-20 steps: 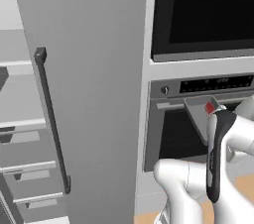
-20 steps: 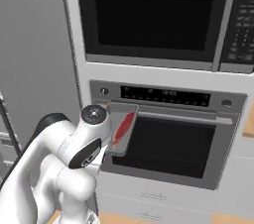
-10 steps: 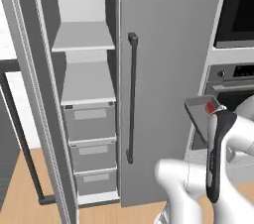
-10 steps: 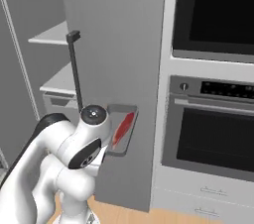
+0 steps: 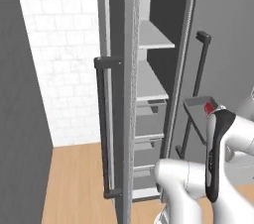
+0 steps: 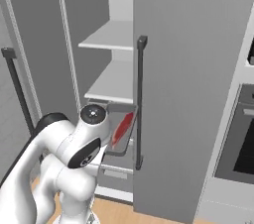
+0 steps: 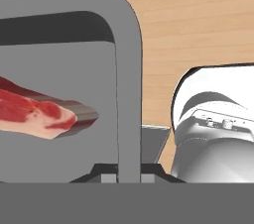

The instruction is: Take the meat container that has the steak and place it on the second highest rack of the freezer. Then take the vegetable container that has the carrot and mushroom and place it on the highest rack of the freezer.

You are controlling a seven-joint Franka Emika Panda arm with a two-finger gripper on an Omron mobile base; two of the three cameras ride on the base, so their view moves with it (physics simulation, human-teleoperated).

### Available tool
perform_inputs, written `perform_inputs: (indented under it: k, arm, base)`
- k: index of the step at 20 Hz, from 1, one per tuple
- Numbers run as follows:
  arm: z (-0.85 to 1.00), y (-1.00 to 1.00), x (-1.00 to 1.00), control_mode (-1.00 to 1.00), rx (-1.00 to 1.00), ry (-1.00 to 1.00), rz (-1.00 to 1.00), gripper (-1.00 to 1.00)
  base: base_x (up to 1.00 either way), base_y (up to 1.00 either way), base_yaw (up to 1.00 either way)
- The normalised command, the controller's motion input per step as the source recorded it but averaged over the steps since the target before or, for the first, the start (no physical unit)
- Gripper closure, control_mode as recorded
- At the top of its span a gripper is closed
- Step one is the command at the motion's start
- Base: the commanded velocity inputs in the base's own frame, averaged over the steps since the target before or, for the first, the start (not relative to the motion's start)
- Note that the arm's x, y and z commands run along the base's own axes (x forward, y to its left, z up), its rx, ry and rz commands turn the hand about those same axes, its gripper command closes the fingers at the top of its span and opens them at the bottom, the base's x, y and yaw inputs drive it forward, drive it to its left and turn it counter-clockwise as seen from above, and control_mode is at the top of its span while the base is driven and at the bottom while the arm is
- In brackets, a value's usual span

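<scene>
Gripper [image 7: 130, 171] was clamped narrow on the meat container's [image 6: 120, 134] rim wall, tray level so the steak [image 7: 34, 113] stayed put; freezer [image 6: 119, 44] stood open, its shelves bare for it.

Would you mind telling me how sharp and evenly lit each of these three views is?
Left base view: soft, slightly blurred, flat light on the freezer. Right base view: crisper, even, no glare. Hand view: sharp close-up of the steak in the meat container, soft shadow under its rim.

red steak [image 7: 34, 111], dark-grey meat container [image 7: 126, 44], grey freezer [image 6: 198, 69]
</scene>
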Motion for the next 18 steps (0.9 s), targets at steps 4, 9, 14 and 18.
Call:
perform_inputs:
  k: [4, 9, 14, 18]
  arm:
    - [0.00, 0.00, 0.00, 1.00, 0.00, 0.00, 0.00, 1.00]
    - [0.00, 0.00, 0.00, 1.00, 0.00, 0.00, 0.00, 1.00]
    - [0.00, 0.00, 0.00, 1.00, 0.00, 0.00, 0.00, 1.00]
    - [0.00, 0.00, 0.00, 1.00, 0.00, 0.00, 0.00, 1.00]
  base:
    - [0.48, 0.25, 0.00]
    - [0.05, -0.30, 0.00]
    - [0.38, -0.23, 0.01]
    - [0.08, -0.40, 0.00]
